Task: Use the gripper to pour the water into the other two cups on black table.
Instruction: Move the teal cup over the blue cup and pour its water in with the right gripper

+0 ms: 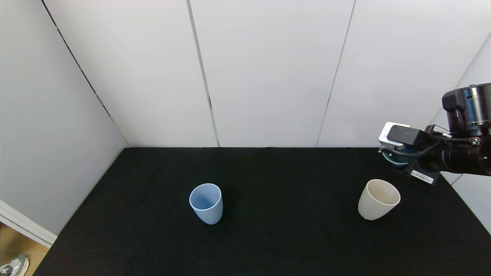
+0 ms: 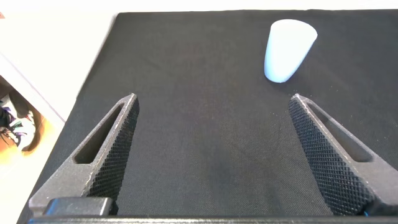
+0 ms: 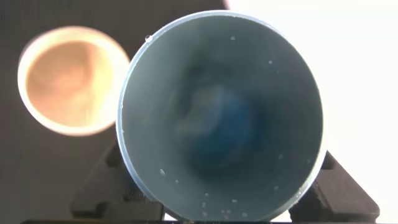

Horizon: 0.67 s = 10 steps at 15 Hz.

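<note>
On the black table (image 1: pixel 268 245), the light blue cup (image 1: pixel 206 203) stands left of centre; the left gripper (image 2: pixel 211 155) hovers nearby, jaws spread wide. The cream-white cup (image 1: pixel 378 199) stands right, below the right gripper (image 1: pixel 395 153) clamping a teal cup (image 3: pixel 221 118).

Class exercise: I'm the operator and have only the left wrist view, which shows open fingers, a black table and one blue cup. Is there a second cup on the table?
Observer: Yes. A cream cup stands upright on the right side of the table, well apart from the blue cup.
Operator: Where is the right gripper?
Observer: The right gripper is raised above the table near the cream cup, shut on a teal cup.
Operator: Is anything in the teal cup?
Observer: The right wrist view shows droplets on its inner wall. I cannot tell whether it holds water.
</note>
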{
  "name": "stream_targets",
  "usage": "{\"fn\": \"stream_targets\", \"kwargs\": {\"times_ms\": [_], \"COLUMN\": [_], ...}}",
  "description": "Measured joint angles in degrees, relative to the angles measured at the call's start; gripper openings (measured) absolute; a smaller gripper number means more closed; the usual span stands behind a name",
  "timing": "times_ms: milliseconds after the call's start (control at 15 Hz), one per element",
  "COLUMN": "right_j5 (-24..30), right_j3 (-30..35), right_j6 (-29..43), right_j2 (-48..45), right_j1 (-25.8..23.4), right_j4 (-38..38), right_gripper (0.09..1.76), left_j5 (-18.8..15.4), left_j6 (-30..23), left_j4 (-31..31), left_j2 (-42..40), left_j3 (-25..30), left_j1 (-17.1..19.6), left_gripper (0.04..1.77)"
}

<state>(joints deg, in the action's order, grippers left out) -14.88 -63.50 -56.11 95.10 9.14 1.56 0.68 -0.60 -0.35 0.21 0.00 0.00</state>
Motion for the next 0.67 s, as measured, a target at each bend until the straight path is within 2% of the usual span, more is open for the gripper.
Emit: {"fn": "stream_targets", "kwargs": {"times_ms": [267,467,667], "right_j5": [0.6,0.7,0.7], "right_j3": [-2.9,-10.4,-19.6], "right_j6": [7.1,15.2,26.0], "right_j2": [-0.1,1.5,5.8], "right_j1": [7.0,15.0,23.8], "right_j4": [0.9,7.9,11.0], "right_gripper": [1.2,1.2,1.2], "left_j5": [0.0,0.0,0.0], "left_j6": [0.0,0.0,0.0], "left_j4": [0.0,0.0,0.0], "left_j2": [0.0,0.0,0.0], "left_j3": [0.0,0.0,0.0], "left_j1": [0.0,0.0,0.0], "left_gripper": [1.72,1.72,1.72]}}
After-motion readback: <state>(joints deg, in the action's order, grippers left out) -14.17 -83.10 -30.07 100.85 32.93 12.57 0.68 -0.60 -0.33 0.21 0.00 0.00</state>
